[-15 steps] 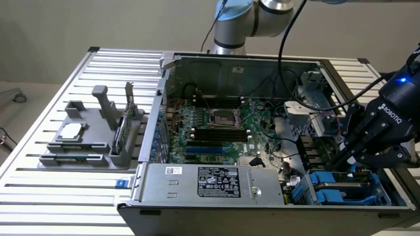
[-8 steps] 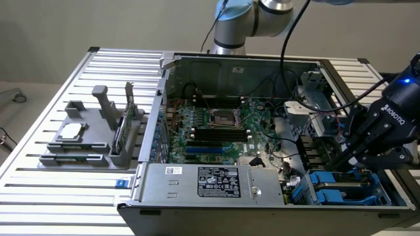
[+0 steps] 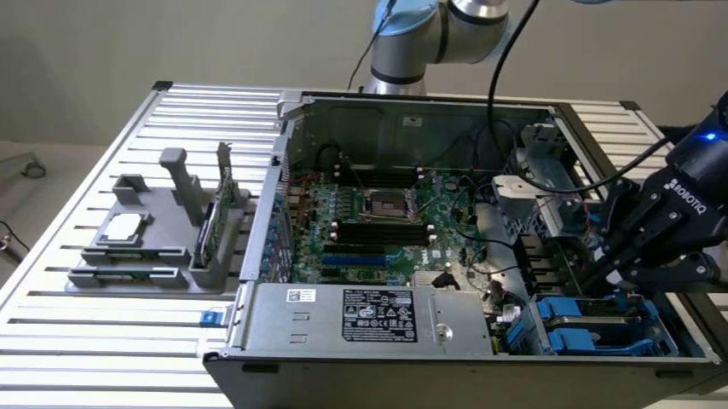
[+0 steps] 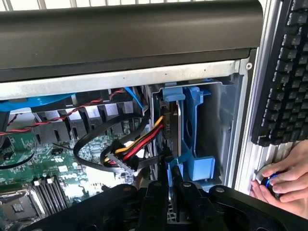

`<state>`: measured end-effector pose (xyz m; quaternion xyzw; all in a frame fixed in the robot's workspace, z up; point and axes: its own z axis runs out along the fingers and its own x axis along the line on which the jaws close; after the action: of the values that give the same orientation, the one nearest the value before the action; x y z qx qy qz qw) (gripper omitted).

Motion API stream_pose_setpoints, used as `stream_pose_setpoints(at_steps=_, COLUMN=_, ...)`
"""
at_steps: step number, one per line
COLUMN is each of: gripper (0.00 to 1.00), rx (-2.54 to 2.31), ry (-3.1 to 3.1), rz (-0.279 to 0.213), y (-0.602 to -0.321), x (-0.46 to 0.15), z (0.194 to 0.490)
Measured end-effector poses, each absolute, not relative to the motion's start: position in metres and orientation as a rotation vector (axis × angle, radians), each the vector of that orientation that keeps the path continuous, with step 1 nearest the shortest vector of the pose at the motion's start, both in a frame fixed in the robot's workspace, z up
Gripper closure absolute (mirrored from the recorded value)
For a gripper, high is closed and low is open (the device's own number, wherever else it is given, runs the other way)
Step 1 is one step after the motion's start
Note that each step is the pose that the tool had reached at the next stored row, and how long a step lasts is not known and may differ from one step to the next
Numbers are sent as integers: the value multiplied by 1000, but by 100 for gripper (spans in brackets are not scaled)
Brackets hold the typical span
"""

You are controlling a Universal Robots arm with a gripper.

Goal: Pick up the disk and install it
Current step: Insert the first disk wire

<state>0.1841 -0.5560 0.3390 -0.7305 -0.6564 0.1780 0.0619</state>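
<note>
surface: slatted metal table (image 3: 80,341) | on it: open computer case (image 3: 398,385); grey parts rack (image 3: 148,253); keyboard (image 4: 284,72)

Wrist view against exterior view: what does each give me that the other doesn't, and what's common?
Wrist: keyboard, a person's hand, red-yellow cable plug. Exterior: arm, grey tray holding a chip, labelled power supply. Both: gripper at the corner bay, blue-framed disk there, motherboard.

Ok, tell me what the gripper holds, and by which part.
The gripper appears shut on the disk, pinching its near edge; the disk stands on edge in the case's drive bay.
</note>
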Motion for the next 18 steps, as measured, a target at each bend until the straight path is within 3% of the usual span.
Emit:
stream_pose_setpoints(at_steps=5, gripper=82, rx=-2209, ry=-1985, rz=538, y=-556, x=183, z=350)
stream_pose_setpoints(at_steps=10, gripper=64, rx=-2208, ry=-1984, rz=537, y=-556, x=183, z=352)
stream_pose_setpoints(at_steps=18, gripper=64, rx=-2208, ry=-1984, rz=534, y=-553, x=179, z=356)
